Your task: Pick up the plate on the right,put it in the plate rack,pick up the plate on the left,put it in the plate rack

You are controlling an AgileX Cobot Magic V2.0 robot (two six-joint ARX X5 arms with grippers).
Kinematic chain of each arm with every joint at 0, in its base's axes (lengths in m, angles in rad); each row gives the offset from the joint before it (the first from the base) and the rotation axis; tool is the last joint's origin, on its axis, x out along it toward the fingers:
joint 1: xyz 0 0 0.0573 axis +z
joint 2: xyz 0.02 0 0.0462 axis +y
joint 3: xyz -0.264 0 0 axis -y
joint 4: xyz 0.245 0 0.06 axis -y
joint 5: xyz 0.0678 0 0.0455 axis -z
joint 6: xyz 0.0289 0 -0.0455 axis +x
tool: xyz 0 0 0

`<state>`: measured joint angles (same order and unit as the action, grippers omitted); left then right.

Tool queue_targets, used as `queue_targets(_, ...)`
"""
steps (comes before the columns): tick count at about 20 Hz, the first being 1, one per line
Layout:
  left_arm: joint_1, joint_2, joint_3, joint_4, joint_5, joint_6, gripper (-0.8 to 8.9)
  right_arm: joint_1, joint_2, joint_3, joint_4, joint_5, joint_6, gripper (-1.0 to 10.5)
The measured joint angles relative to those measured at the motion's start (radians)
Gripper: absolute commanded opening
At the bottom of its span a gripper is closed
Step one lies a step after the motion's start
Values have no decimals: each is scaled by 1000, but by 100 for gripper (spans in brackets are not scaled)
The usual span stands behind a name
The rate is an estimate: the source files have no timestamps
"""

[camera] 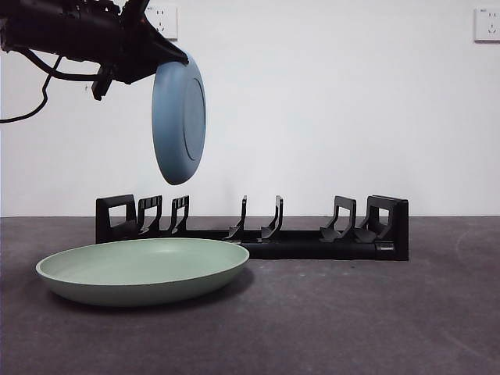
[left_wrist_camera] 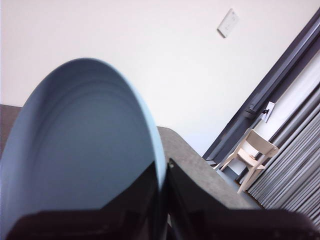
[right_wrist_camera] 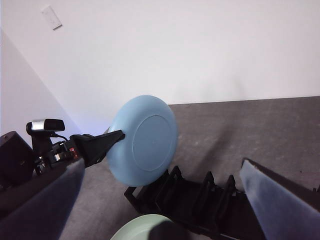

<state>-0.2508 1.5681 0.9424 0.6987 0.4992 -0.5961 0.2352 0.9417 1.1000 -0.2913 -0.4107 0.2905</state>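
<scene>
My left gripper [camera: 167, 58] is shut on the rim of a blue plate [camera: 180, 121], which it holds on edge in the air. The plate hangs above the left end of the long black plate rack [camera: 312, 241], clear of its prongs. In the left wrist view the blue plate [left_wrist_camera: 85, 145] fills the space beside my left gripper [left_wrist_camera: 162, 172]. A green plate [camera: 144, 269] lies flat on the table in front of the rack's left half. My right gripper [right_wrist_camera: 161, 197] stands open and holds nothing, high up and looking down on the blue plate [right_wrist_camera: 145, 140], the rack [right_wrist_camera: 200, 200] and the green plate [right_wrist_camera: 145, 229].
The dark table [camera: 375, 312] runs up to a white wall with outlets [camera: 486, 23]. In the left wrist view a pale chair [left_wrist_camera: 252, 152] stands beyond the table's edge, beside grey curtains.
</scene>
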Motion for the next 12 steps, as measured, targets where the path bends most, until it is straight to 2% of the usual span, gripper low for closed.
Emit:
queue_targets(6,2,0,0,-92,-47,31,-9,0,9,0,0,0,-3,531)
queue_targets(12,2,4,0,-103,-71,54,-9,0,14,0,0,3,-3,531)
